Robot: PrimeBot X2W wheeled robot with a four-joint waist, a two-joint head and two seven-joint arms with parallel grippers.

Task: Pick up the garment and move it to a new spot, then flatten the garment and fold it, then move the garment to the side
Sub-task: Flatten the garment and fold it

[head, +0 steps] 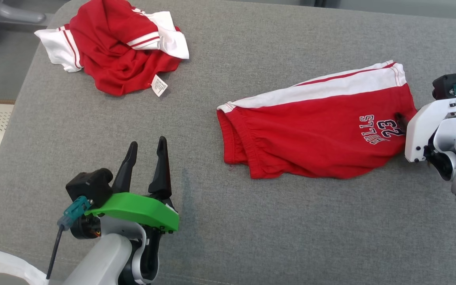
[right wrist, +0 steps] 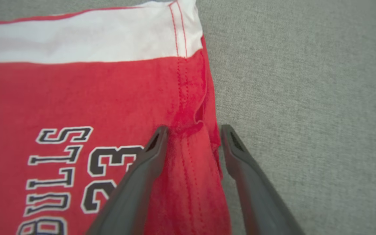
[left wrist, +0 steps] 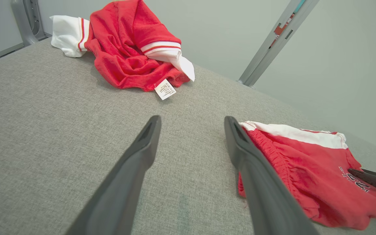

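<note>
Two grippers: right gripper (right wrist: 194,128) spread astride the hem ridge (right wrist: 191,156), not yet pinching; left gripper (head: 147,141) spread, idle.
Shorts (head: 315,130): lying toward the right edge of the cushion (head: 251,221).
Grip: catch every layer before lifting.

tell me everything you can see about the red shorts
The shorts are red, soft-looking cloth with a white side stripe, a gathered elastic waistband and a black-and-white "BULLS 23" print near the leg hem. They lie fairly flat on the grey cushion, waistband toward the robot's left. The right gripper straddles the stitched hem, with a ridge of cloth bunched between its open fingers.
</note>
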